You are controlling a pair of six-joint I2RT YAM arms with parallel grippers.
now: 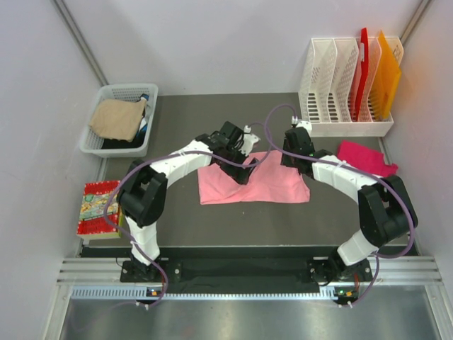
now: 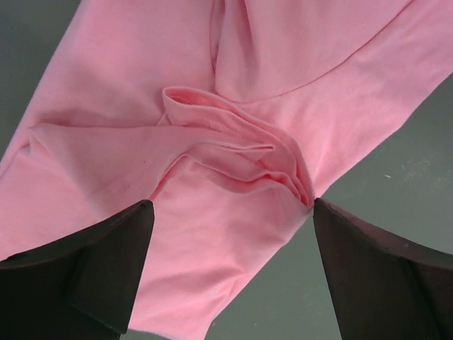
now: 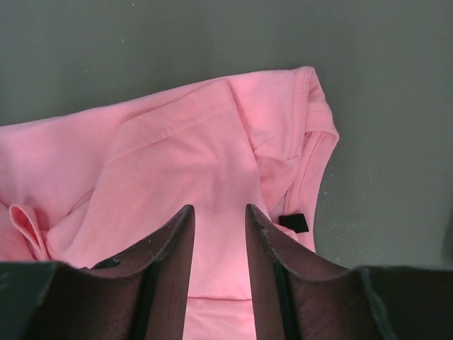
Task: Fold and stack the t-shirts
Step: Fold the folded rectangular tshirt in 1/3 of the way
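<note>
The light salmon-pink t-shirt [image 1: 265, 188] lies partly folded on the dark mat in the middle. The left wrist view shows its bunched folds [image 2: 233, 156], and the right wrist view shows a sleeve and hem [image 3: 212, 142]. My left gripper [image 1: 243, 170] hovers over the shirt's upper left part with its jaws wide open and empty [image 2: 233, 212]. My right gripper [image 1: 296, 154] is over the shirt's upper right corner, its jaws a narrow gap apart with flat cloth below them [image 3: 218, 209]. The deep magenta t-shirt [image 1: 364, 158] lies folded at the right.
A white basket [image 1: 95, 138] holding tan cloth stands at the back left. A white file rack [image 1: 333, 85] with red and orange folders stands at the back right. A red-edged patterned flat piece [image 1: 99, 207] lies at the left edge.
</note>
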